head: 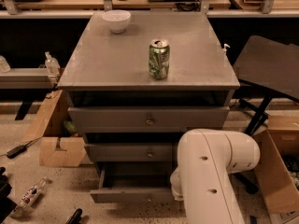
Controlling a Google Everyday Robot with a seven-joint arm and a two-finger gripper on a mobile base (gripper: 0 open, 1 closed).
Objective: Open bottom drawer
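The grey cabinet (140,64) has three drawers. The bottom drawer (128,194) stands pulled out, its shallow grey box open toward me and its flat front low in the camera view. Above it the middle drawer front (128,152) and the taller top drawer front (147,119) sit closed. My white arm (210,171) rises at the lower right and covers the right end of the bottom drawer. The gripper is mostly hidden behind the arm.
A green can (159,59) and a white bowl (116,20) stand on the cabinet top. Cardboard boxes sit on the floor at left (58,148) and right (278,171). A dark chair (271,73) is at right. A bottle (30,195) lies on the floor.
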